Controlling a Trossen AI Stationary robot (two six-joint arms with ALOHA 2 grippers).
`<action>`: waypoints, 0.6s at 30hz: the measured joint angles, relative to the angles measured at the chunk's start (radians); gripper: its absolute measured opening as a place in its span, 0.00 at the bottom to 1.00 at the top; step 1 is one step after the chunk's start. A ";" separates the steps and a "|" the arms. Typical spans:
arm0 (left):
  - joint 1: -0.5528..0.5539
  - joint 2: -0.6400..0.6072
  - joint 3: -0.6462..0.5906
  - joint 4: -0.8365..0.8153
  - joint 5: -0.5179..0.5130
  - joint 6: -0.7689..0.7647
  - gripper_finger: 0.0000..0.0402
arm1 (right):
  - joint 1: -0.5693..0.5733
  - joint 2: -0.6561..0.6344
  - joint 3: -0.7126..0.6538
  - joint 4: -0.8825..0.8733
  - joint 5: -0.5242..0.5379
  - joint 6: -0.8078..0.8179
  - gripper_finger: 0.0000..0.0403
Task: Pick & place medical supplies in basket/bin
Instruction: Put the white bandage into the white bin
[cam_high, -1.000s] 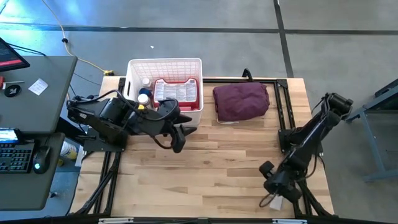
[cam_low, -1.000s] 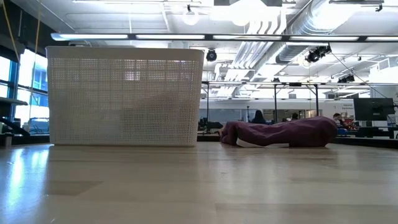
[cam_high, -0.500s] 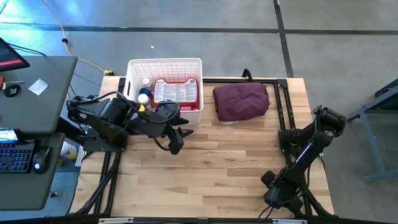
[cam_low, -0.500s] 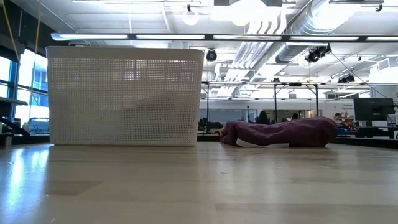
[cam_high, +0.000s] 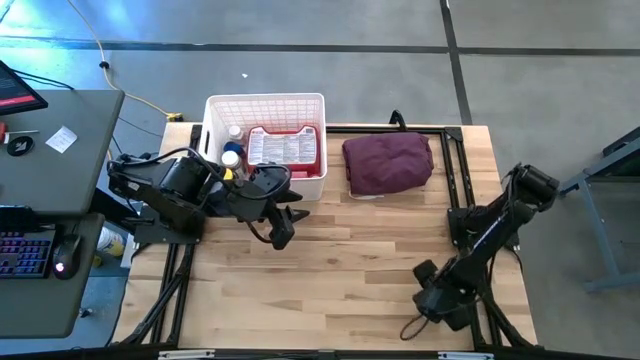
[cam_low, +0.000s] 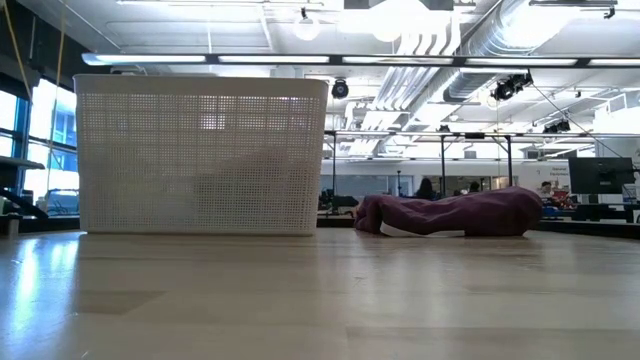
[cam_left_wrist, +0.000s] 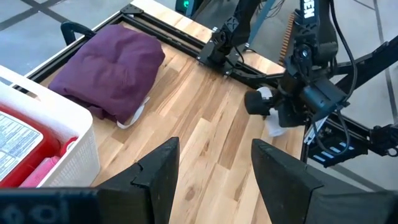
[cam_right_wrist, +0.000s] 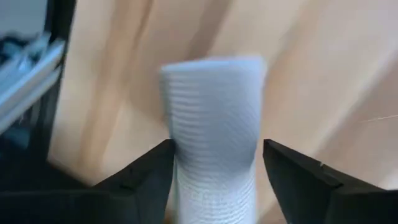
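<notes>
The white lattice basket (cam_high: 265, 102) stands at the table's far left and holds the red first-aid case (cam_high: 285, 148) and small bottles (cam_high: 232, 150). My left gripper (cam_high: 287, 226) hovers open just in front of the basket, with nothing in it (cam_left_wrist: 214, 155). My right gripper (cam_high: 434, 303) is low at the table's near right corner. In the right wrist view its fingers (cam_right_wrist: 217, 146) stand on either side of a white ribbed roll (cam_right_wrist: 214, 118), which fills nearly the whole gap. The roll (cam_left_wrist: 273, 129) also shows under that gripper in the left wrist view. My right gripper has the white roll between its two fingers, lengthwise along them; the roll's sides (cam_right_wrist: 177, 143) lie right at the fingers' inner faces. I cannot tell whether they touch it.
A maroon cloth bundle (cam_high: 388, 163) lies at the far edge, right of the basket (cam_low: 200, 150). A black metal frame (cam_high: 455, 180) runs along the table's right side near my right arm. The bare wood in the middle (cam_high: 340, 260) is free room.
My right arm has swung its gripper down near the table's near right corner, first toward the near edge, then slightly back and left. The white roll, seen beside the gripper a second ago from above, is now covered by it.
</notes>
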 joint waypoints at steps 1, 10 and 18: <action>0.000 0.000 0.000 0.000 0.000 0.002 0.58 | -0.018 -0.010 0.000 0.000 0.022 0.000 0.58; 0.000 0.000 0.000 0.013 -0.001 0.023 0.58 | -0.214 -0.040 0.000 0.009 0.155 -0.025 0.41; 0.000 0.000 0.000 0.016 -0.001 0.021 0.58 | -0.354 -0.096 0.032 -0.076 0.109 0.039 0.42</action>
